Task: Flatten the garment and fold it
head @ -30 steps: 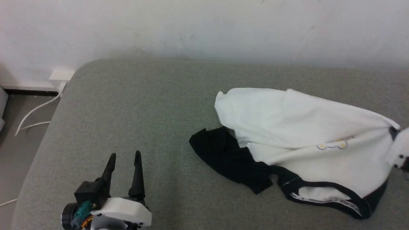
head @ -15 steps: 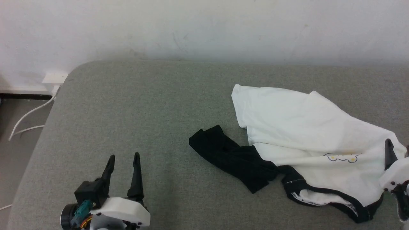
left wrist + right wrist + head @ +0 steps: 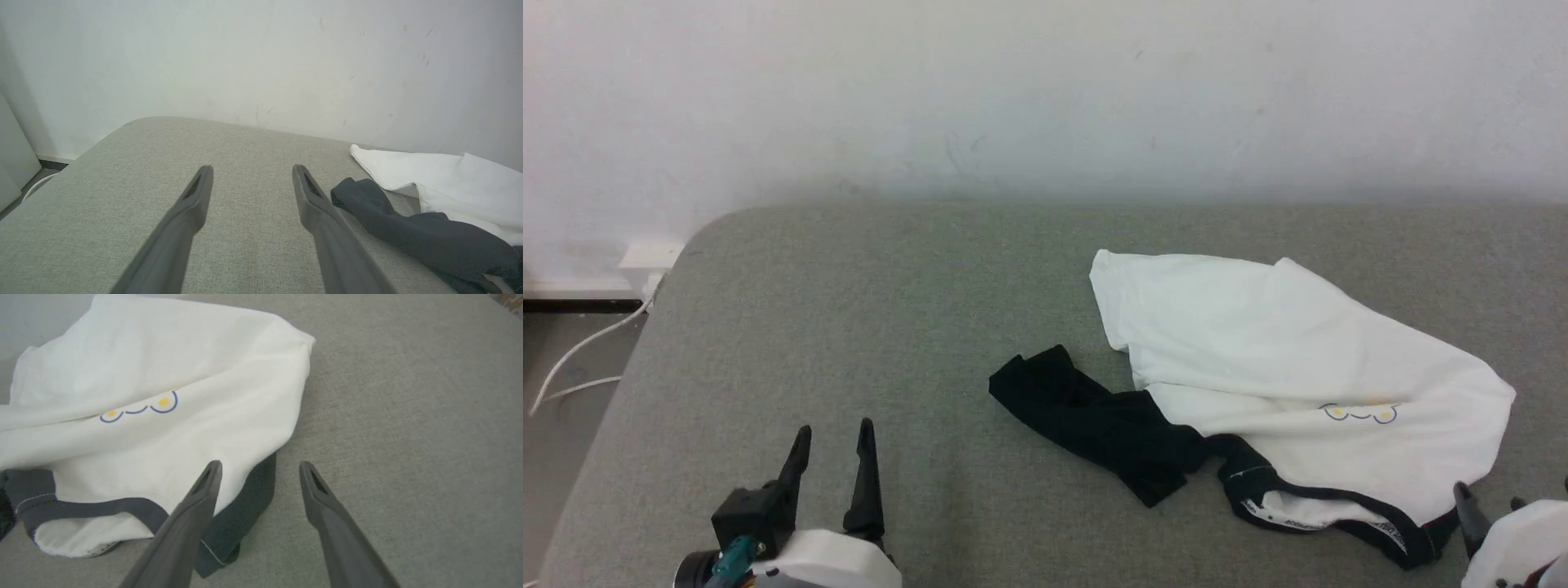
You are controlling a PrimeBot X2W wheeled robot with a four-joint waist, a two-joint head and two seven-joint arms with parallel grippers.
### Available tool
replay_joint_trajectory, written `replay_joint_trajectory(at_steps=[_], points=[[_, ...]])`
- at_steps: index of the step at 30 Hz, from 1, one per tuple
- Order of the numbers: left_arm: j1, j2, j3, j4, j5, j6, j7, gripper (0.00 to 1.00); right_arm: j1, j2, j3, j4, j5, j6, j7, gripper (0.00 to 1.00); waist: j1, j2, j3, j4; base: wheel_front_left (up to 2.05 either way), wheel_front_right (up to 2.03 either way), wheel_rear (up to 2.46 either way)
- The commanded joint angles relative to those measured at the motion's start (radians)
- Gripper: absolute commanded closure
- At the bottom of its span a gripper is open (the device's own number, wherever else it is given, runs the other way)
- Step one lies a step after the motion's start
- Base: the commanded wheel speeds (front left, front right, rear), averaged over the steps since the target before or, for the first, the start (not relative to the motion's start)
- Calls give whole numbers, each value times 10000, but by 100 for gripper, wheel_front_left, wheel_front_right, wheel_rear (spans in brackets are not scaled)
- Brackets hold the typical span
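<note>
Right now our right gripper (image 3: pixel 260 464) has its two dark fingers (image 3: pixel 194 514) spread wide, with an edge of the shirt and bare grey upholstery (image 3: pixel 408 416) showing between them. The garment (image 3: pixel 163 355) lies crumpled just off the left fingertip and runs ahead and to the left of it. That finger crosses a dark fold (image 3: pixel 245 490) at the shirt's near edge in the right wrist view. We cannot tell whether it touches the cloth, or whether the fold is a sleeve or collar trim. Further out from those tips the white body carries a small print (image 3: pixel 139 408): thin blue arcs with two yellow dots, and no lettering. Along the black-edged neck opening runs a white neck tape (image 3: pixel 1290 518) with tiny dark characters, too small for us to read. In the head view this gripper is cut off by the lower right corner, leaving only a fingertip or two and part of its pale housing. Our left gripper (image 3: pixel 835 429) also stands open and empty over plain upholstery. Off its right finger and ahead, well apart from the tips, one black sleeve (image 3: pixel 1094 408) sticks out of the heap. The other sleeve is tucked out of sight. Beyond both grippers stands a scuffed white wall (image 3: pixel 1013 98).
</note>
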Motion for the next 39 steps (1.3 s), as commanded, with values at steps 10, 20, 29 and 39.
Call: replay_joint_trajectory(at_steps=[10,20,29,39], points=[[-9,100,-122,-336,53,120,101,0,-606,-605,22,-69,610,-9,3840,0,2,0,344,-178,0,0,0],[-384,95,-198,-202,23,30,74,0,-1640,-495,-114,1930,505,-9,4912,82,2,0,821,62,0,0,0],[-347,91,-146,-27,-33,70,27,0,-2031,-788,95,-135,-421,-9,2940,100,2,0,582,91,0,0,0],[-430,106,-270,20,-53,71,41,0,-1352,-694,6097,-2232,-99,-9,3083,100,2,0,535,86,0,0,0]])
